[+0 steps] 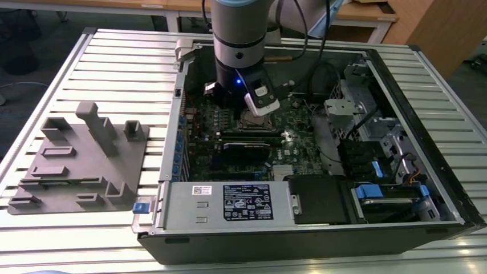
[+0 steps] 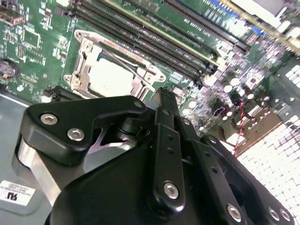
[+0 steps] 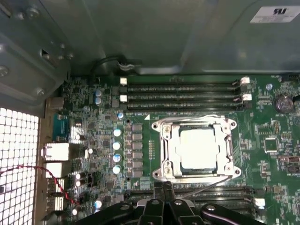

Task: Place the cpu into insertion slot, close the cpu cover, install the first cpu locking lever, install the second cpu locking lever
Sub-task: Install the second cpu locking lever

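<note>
Beside the thin silver square cpu cover (image 3: 197, 147), lowered over the pale square cpu (image 3: 198, 149), hover black jaws (image 3: 163, 186), seemingly clenched empty.

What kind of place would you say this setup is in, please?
Probably a lab or workshop: an open computer case lies on a slatted metal table, a grey fixture beside it, wooden desks behind.

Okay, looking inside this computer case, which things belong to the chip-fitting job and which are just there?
For the job:
cpu, seated in its socket
cpu cover, lying down around the chip
gripper, beside the socket

Just there:
memory slots
power supply
grey holder block on the table
</note>
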### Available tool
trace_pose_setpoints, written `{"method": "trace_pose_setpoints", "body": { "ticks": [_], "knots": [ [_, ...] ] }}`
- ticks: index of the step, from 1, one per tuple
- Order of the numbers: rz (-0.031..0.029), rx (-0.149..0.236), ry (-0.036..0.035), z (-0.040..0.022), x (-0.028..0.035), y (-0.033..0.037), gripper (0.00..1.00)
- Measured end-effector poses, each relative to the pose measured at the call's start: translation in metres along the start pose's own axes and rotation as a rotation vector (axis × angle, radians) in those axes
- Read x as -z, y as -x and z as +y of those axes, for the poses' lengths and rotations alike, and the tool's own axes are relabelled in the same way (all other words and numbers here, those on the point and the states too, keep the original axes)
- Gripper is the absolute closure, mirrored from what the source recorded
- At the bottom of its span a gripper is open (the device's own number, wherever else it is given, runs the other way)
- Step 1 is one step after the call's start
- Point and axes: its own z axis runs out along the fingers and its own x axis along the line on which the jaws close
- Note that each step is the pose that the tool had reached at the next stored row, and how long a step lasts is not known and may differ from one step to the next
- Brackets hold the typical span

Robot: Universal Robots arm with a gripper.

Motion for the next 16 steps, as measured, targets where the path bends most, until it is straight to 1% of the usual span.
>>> {"method": "trace_pose_setpoints", "body": {
  "ticks": [1,2,4,5,8,12,14,16],
  "knots": [
    [-0.0004,0.001,-0.0126,0.0001,-0.0002,0.0000,0.89],
    [-0.0009,0.002,-0.0272,0.0002,-0.0003,0.0001,0.89],
    [-0.0013,0.003,-0.0587,0.0004,-0.0006,0.0001,0.89],
    [-0.0017,0.004,-0.0702,0.0008,-0.0009,0.0001,0.89],
    [-0.0015,0.004,-0.0713,0.0024,-0.0017,0.0003,0.89],
    [0.0099,0.003,-0.0731,0.0056,-0.0024,0.0037,0.89],
    [0.0161,0.002,-0.0744,0.0062,-0.0026,0.0048,0.89],
    [0.0170,0.002,-0.0746,0.0062,-0.0026,0.0047,0.89]
  ]
}}
